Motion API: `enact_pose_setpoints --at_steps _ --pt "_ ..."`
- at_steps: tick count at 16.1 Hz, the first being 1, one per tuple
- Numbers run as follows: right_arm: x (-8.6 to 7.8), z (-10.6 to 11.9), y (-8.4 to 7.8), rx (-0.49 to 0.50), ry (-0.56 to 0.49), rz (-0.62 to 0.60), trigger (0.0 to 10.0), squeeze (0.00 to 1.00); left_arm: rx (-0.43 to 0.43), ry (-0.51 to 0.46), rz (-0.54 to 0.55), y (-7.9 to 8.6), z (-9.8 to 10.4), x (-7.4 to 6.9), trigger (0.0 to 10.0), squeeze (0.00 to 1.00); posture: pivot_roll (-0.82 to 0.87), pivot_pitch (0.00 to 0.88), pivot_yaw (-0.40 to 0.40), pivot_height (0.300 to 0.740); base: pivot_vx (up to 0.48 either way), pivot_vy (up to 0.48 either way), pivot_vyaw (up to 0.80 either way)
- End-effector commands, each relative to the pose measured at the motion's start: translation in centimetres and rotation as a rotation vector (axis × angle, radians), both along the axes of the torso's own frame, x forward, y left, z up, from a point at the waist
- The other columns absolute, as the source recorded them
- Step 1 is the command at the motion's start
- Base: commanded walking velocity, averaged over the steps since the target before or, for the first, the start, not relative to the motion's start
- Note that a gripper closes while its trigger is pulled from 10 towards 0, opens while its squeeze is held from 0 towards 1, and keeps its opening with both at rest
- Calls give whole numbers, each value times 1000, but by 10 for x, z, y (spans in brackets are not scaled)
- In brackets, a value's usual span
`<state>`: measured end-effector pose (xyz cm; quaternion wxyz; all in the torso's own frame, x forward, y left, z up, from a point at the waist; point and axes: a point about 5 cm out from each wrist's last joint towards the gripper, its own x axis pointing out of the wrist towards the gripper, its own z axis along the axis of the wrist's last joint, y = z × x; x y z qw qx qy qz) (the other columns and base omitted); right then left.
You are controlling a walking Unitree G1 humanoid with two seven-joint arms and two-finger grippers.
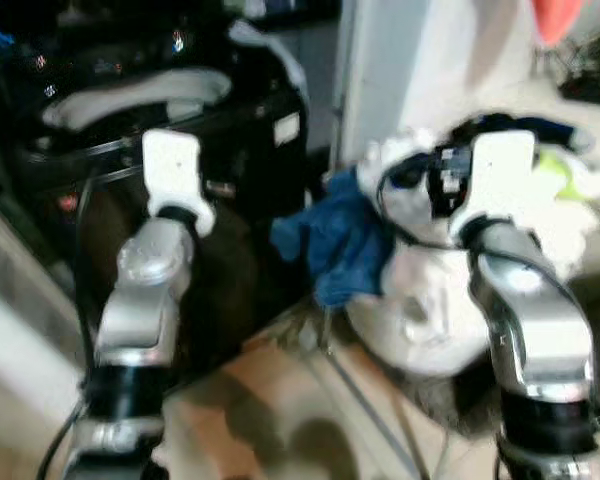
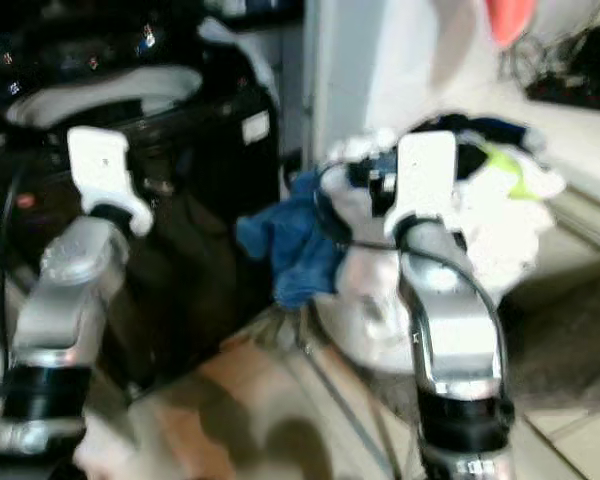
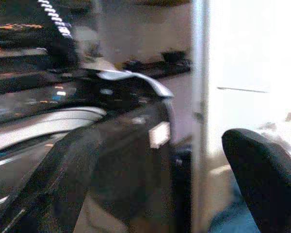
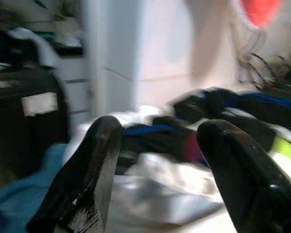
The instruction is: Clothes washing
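Observation:
A black top-loading washing machine (image 1: 180, 110) stands at the left, its white-rimmed opening facing up. To its right a white laundry basket (image 1: 430, 300) is heaped with white, dark and yellow-green clothes (image 1: 560, 180). A blue cloth (image 1: 340, 245) hangs over the basket's side toward the machine. My left arm (image 1: 145, 270) is raised in front of the machine. In the left wrist view, my left gripper (image 3: 160, 141) is open and empty. My right arm (image 1: 525, 300) reaches up at the basket, and my right gripper (image 4: 160, 128) is open just short of the clothes, holding nothing.
A white wall or door post (image 1: 380, 70) rises between the machine and the basket. An orange-red item (image 1: 555, 15) hangs at the top right, with cables (image 1: 590, 70) on a surface below it. Tiled floor (image 1: 280, 400) lies in front. The picture is blurred.

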<state>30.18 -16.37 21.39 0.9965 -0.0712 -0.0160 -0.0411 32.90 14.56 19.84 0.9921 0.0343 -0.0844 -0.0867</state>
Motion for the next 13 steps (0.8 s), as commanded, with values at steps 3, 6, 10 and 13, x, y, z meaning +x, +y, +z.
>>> enact_pose_setpoints --at_steps 3,6,10,13 --pt "1 1 0 42 1 -11 10000 0 10 -9 10 3 5 1 10000 0 28 0 22 740 364 0 0" --pt "3 0 -2 23 12 -32 10000 0 0 -4 11 3 4 1 10000 0 26 0 22 740 365 0 -533" --pt "9 -2 -5 47 35 -57 10000 0 21 6 -38 -2 -3 -1 10000 0 28 0 22 740 92 0 0" --pt "9 -4 -7 45 48 -71 10000 0 29 13 -39 -3 -5 -2 10000 0 28 0 22 740 0 0 0"
